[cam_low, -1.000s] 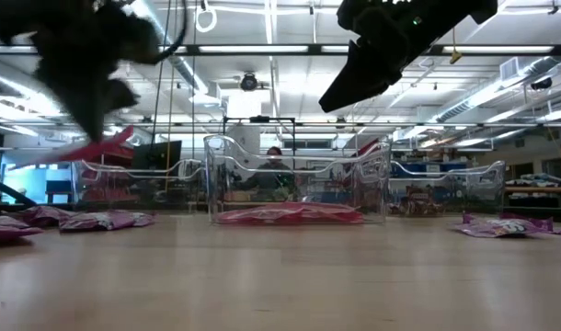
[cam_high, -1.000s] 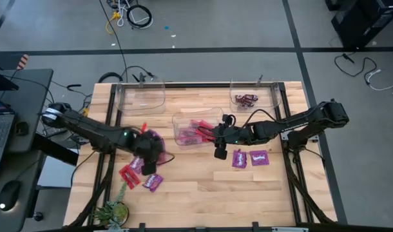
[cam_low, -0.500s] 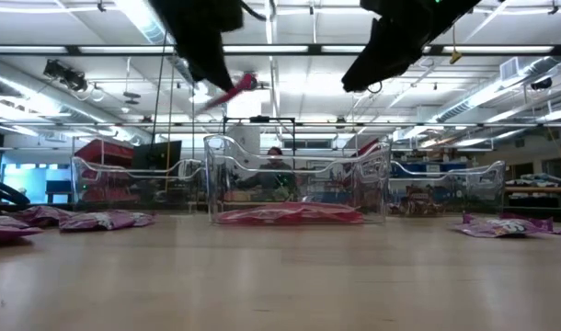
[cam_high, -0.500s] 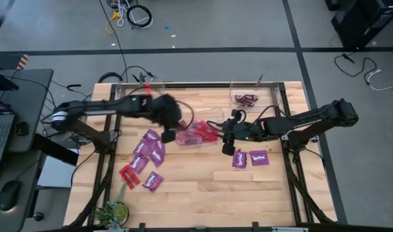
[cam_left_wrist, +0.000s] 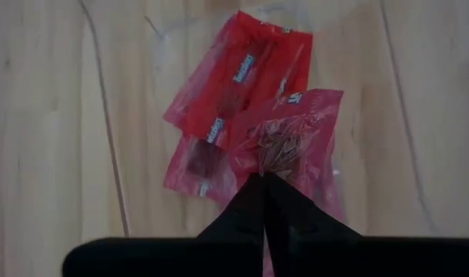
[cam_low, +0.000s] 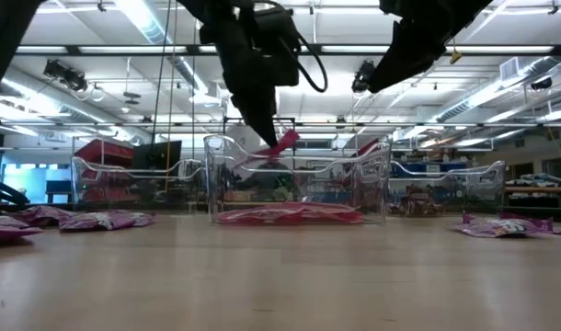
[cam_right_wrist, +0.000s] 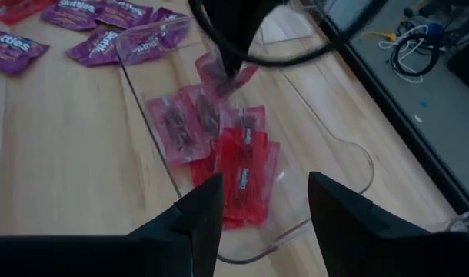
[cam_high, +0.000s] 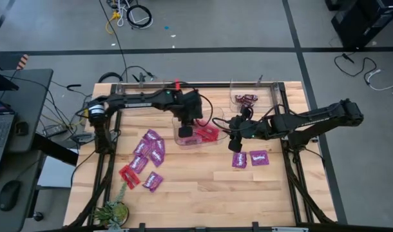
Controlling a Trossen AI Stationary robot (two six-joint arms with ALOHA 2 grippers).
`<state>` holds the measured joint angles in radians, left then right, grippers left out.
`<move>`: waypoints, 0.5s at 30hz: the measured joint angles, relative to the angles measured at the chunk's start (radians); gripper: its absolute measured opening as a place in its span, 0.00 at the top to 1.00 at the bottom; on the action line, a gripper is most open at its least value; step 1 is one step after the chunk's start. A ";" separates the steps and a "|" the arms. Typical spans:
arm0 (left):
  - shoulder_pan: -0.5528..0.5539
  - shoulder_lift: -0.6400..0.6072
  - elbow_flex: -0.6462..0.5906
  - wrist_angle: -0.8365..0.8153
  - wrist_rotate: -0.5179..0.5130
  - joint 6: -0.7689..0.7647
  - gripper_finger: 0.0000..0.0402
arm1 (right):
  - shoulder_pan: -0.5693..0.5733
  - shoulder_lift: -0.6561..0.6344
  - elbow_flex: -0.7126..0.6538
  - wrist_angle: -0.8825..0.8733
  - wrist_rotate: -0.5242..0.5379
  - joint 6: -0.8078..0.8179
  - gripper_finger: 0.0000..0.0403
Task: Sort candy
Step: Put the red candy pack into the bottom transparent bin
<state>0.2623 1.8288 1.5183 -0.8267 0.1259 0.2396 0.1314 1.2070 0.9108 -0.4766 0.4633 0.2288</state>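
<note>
My left gripper point(cam_high: 187, 131) is over the middle clear bin point(cam_high: 212, 117), shut on a red candy packet point(cam_left_wrist: 284, 131). In the low view, gripper point(cam_low: 265, 138) and packet point(cam_low: 283, 143) are at about the height of the bin's rim. Several red packets point(cam_right_wrist: 242, 165) lie flat on the bin's floor. My right gripper point(cam_high: 235, 145) hovers open just right of that bin, touching nothing; its fingers point(cam_right_wrist: 200, 208) frame the bin's near corner. Purple packets point(cam_high: 150, 147) and one red packet point(cam_high: 129, 175) lie on the table's left part, and two purple ones point(cam_high: 249, 158) under the right arm. My left gripper pinches the red packet between its two shut fingers at one edge point(cam_left_wrist: 267, 168), coming from above and pointing down. The packet is lifted clear of the packets below. It sticks out sideways past the fingertips, tilted point(cam_low: 286, 142).
A clear bin at the far right point(cam_high: 274, 96) holds dark maroon packets point(cam_high: 246, 99); another clear bin point(cam_high: 142, 96) stands at the far left. A small plant point(cam_high: 113, 211) sits at the near left corner. Bare wood shows across the table's near middle.
My left gripper, shut on the red packet, swung from the near-left pile up and toward the table's right and far side. It then came down over the middle bin to rim height. My right gripper drifted slightly toward the table's right, staying open.
</note>
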 joint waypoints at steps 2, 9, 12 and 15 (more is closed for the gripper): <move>0.000 0.025 0.019 -0.021 -0.016 0.049 0.96 | 0.000 0.001 0.000 0.001 0.000 0.004 0.57; -0.021 0.031 0.025 -0.012 -0.030 0.093 0.77 | 0.000 0.002 0.000 0.001 0.000 0.005 0.57; -0.030 0.027 0.041 -0.072 -0.032 0.092 0.70 | 0.000 0.002 0.000 0.000 0.000 0.005 0.57; -0.070 0.000 0.049 -0.170 -0.061 0.093 0.71 | 0.000 0.002 0.000 -0.008 0.000 0.005 0.57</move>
<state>0.1927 1.8289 1.5677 -0.9969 0.0645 0.3322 0.1318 1.2091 0.9104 -0.4850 0.4633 0.2333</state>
